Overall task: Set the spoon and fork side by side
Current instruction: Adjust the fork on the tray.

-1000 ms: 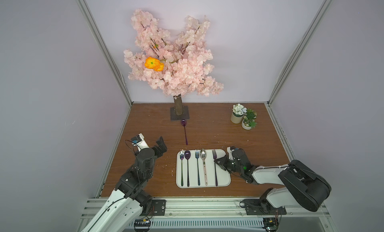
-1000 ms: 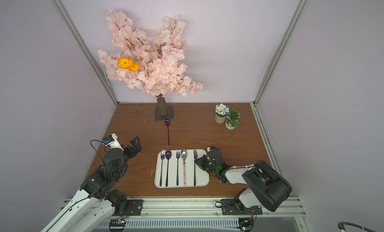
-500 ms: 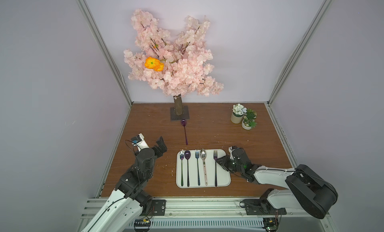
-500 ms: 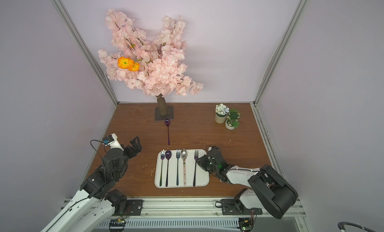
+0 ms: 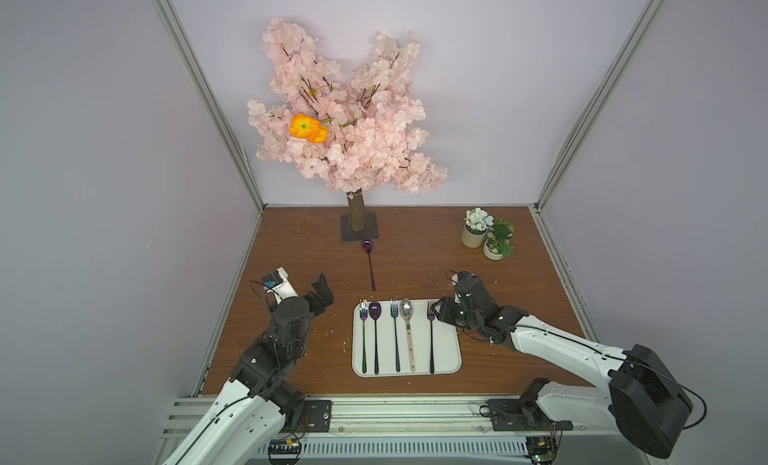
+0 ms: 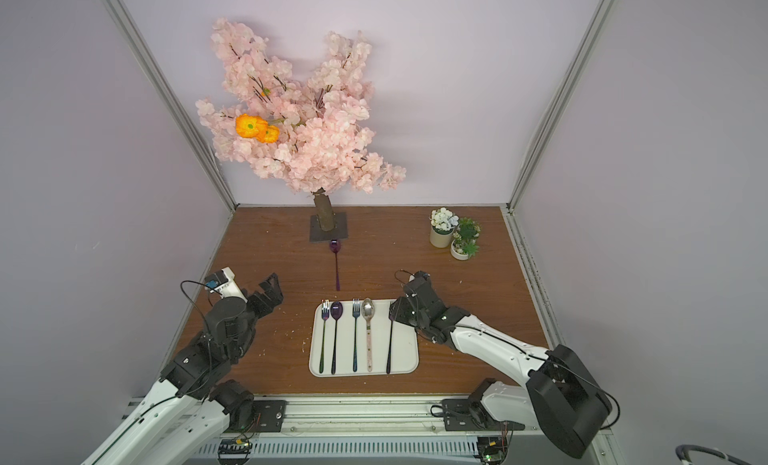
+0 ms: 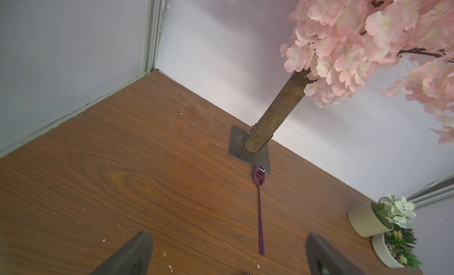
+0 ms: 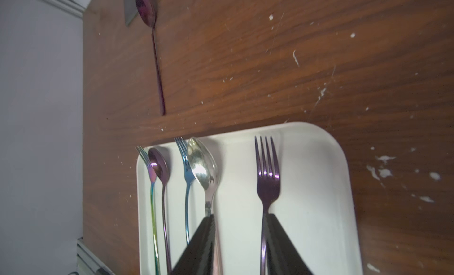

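Light is bright, even and diffuse, coming from overhead. In both top views the blossom tree [image 5: 345,109] throws a soft grey shadow beside its crown on the back wall [image 5: 498,68], and the shadows under the arms are faint. The wide-angle lens makes the frame posts [image 5: 203,93] splay outward toward the corners. The white tray [image 5: 446,350] is nearly blown out. The right wrist view is soft, with the tabletop [image 8: 294,64] a dark reddish brown. There are glare patches on the silver spoon [image 8: 202,168] and small highlights on the purple fork [image 8: 267,177]. The fingers [image 8: 196,249] of the right gripper [image 8: 240,216] are dark and out of focus. The left wrist view is sharper, with the left gripper [image 7: 228,234] blurred at the frame edge.
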